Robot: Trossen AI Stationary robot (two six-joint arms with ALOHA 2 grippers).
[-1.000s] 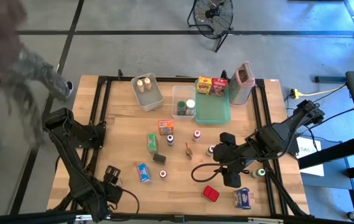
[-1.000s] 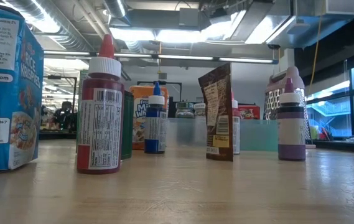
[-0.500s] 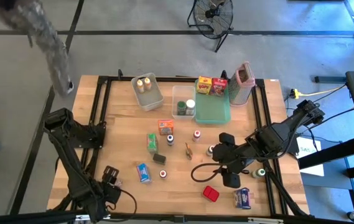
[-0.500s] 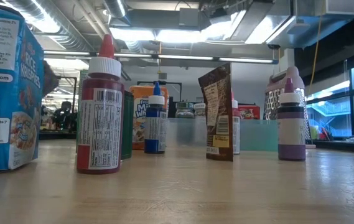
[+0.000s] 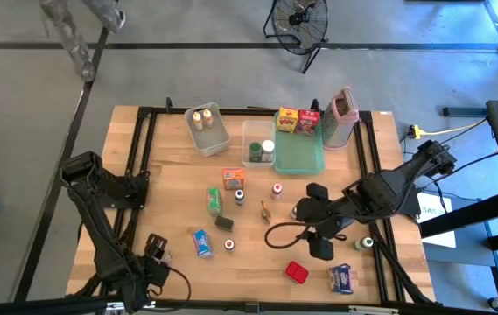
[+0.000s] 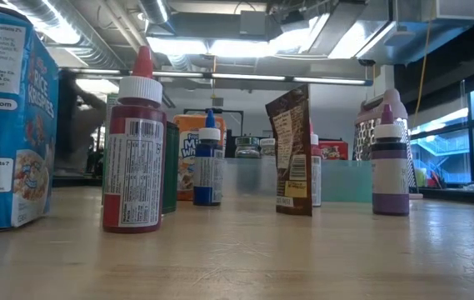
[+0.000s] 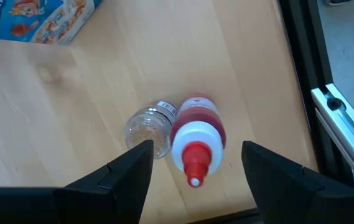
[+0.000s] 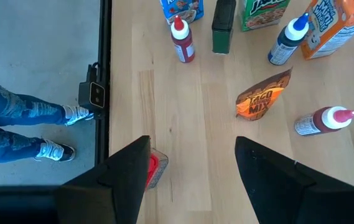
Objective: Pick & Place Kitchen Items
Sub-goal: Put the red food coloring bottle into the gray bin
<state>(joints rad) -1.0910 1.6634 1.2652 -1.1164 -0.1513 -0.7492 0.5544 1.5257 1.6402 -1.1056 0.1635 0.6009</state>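
Our right gripper (image 5: 321, 249) hangs over the near right part of the table (image 5: 170, 197), fingers (image 8: 270, 180) spread with nothing between them. Just beside it, toward the near edge, lies a clear container with a red lid (image 5: 297, 272), and a blue-and-white pouch (image 5: 342, 279) sits a little farther right. A white-capped bottle (image 5: 367, 243) stands out to its right, near the table's side. Ahead of it, toward the middle, we see the taco mix packet (image 8: 257, 101), a red-capped bottle standing upright, and a blue-capped bottle (image 8: 285, 42) by an orange box (image 5: 233, 178); farther left stand a green box (image 5: 214, 200), a dark small box (image 5: 224, 222) and a blue cereal box (image 5: 200, 242).

Our left gripper (image 7: 193, 171) waits at the near left corner, fingers (image 7: 124, 180) likewise apart and empty (it hovers over a red squeeze bottle (image 7: 195, 140) and a small clear jar (image 7: 150, 129), which stand touching).

At the far side, two yellow-capped bottles (image 5: 202, 119) sit in a clear bin (image 5: 216, 140), two jars in a second bin (image 5: 250, 131), and two boxes (image 5: 297, 120) in the teal tray (image 5: 299, 157).
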